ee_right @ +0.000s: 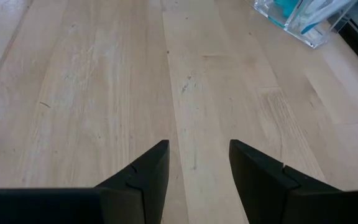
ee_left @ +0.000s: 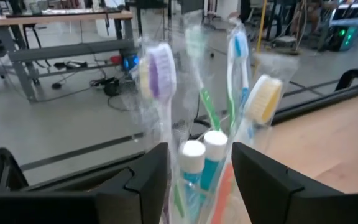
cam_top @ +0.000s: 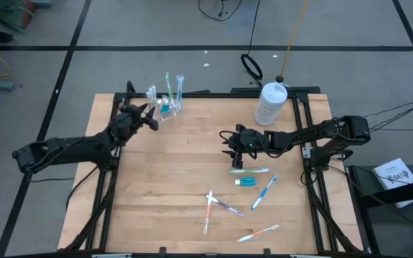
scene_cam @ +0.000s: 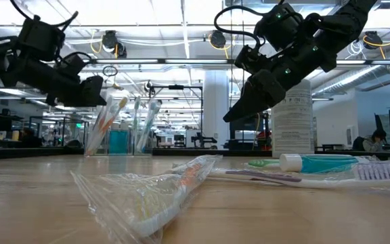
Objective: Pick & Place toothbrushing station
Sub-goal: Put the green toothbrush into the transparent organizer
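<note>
A small clear cup (cam_top: 168,107) stands at the table's far left, with wrapped toothbrushes (ee_left: 157,78) and two teal toothpaste tubes (ee_left: 211,165) upright in it. My left gripper (cam_top: 151,120) hovers just near-left of the cup, open; in the left wrist view the cup's contents show beyond its spread fingers (ee_left: 151,171). My right gripper (cam_top: 234,152) hangs open above bare wood at mid-table, holding nothing. Near it lie a pale toothbrush (cam_top: 249,170), a teal tube (cam_top: 246,182), a blue toothbrush (cam_top: 264,193) and more brushes (cam_top: 217,204).
A large white bottle (cam_top: 269,104) stands at the far right of the table, behind my right arm. One wrapped toothbrush (cam_top: 258,233) lies near the front edge. Bare wood stretches between the cup and the loose brushes.
</note>
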Controlling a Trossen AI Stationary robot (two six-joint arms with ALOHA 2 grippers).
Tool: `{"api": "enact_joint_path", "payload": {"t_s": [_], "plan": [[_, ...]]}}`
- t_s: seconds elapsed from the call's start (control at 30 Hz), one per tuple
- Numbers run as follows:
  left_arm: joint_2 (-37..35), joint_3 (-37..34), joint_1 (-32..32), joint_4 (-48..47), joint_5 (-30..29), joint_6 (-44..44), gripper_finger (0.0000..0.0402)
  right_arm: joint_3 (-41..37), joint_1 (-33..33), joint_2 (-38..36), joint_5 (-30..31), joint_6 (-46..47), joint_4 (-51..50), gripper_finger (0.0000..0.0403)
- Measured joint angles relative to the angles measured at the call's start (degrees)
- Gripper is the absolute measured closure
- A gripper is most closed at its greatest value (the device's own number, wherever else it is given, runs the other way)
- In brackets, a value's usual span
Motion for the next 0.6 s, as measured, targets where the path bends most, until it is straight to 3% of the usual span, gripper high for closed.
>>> {"api": "enact_joint_path", "payload": {"t_s": [0.43,0.6], "plan": [[-10.83,0.00,-4.48,2.26,0.18,2.84,0.0217,-0.02,0.00,0.00,0.00,1.91,-2.59,0.0240],[-13.44,0.02,-6.95,8.74,6.94,6.30,0.0218,-0.04,0.09,0.00,-0.03,1.93,-4.44,0.0241]]}}
